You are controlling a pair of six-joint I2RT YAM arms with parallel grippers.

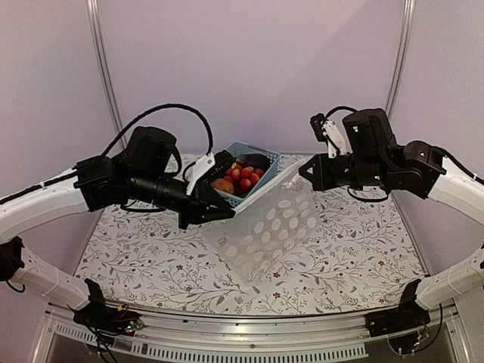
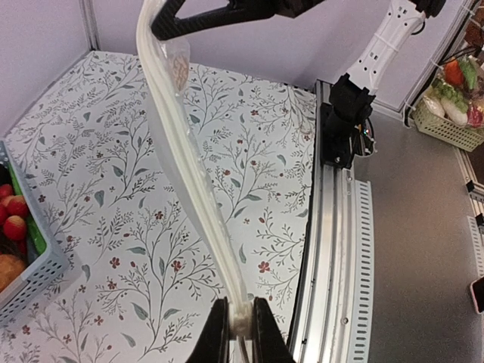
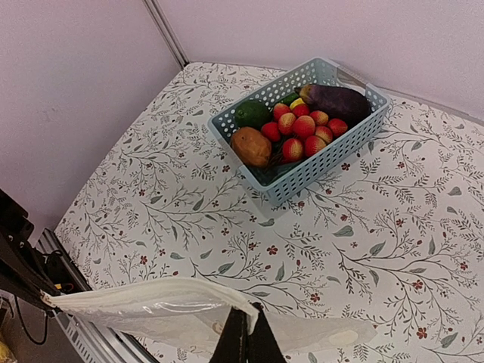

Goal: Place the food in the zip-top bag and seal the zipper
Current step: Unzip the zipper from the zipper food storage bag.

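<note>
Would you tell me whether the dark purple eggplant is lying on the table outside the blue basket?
No, the eggplant lies inside the basket, beside the red round pieces.

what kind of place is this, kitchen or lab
Probably a robot lab cell, not a kitchen: plain pale wall panels, a metal rail frame edging the floral-print tabletop, and two white robot arms.

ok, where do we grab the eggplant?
Across its mid-body, from straight above. The eggplant lies flat along the basket's end wall with its top exposed. That wall and the red pieces beside it likely block side approaches.
</note>
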